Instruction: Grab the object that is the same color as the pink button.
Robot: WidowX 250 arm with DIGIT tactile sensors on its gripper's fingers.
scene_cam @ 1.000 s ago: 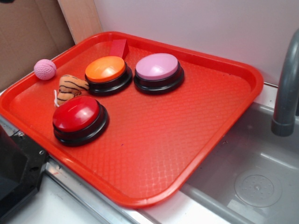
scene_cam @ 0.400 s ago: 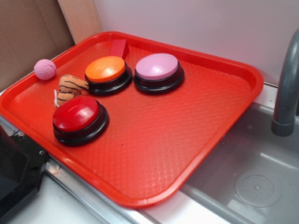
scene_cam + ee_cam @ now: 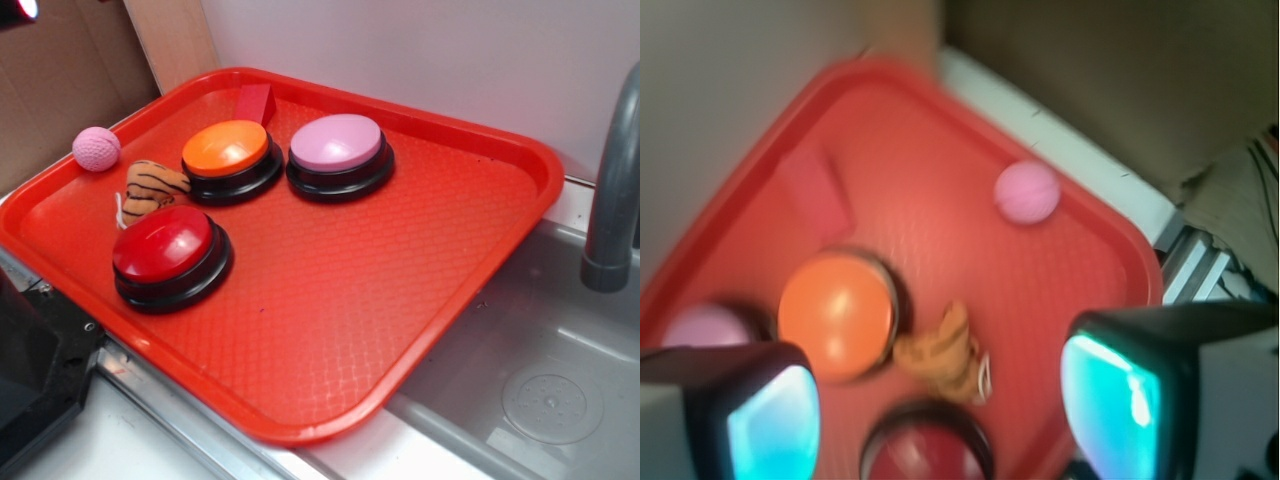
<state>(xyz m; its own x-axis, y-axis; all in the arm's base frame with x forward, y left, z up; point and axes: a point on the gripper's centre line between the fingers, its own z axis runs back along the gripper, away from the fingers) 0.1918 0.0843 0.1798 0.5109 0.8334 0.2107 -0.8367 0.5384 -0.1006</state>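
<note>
The pink ball [image 3: 96, 148] sits partway along the left side of the red tray [image 3: 420, 260], close against the raised rim, which probably keeps it from rolling; in the wrist view it appears as a blurred pink sphere [image 3: 1027, 192] ahead of the fingers. It shares its colour with the pink button [image 3: 338, 142], whose pale lilac dome stands on a black base toward the back of the tray, well apart from the ball. Between them lies the orange button [image 3: 227, 148], just beside the pink one, and the tan striped plush toy [image 3: 150, 187] rests near the ball, tucked between the orange button and the red button [image 3: 165, 245] at the front. The buttons seem set out as colour cues, with the ball and the toy as the choices. The gripper [image 3: 940, 400] is open, its two fingers spread wide at the bottom of the wrist view with nothing between them, held high above the tray and not yet over the ball. Judging from this, the reach is at an early stage: the next move calls for travelling toward the ball and descending without nudging the toy. The rim beside the ball could crowd one finger. A grey faucet [image 3: 612, 180] and sink [image 3: 540, 390] lie to the right, outside the tray.
</note>
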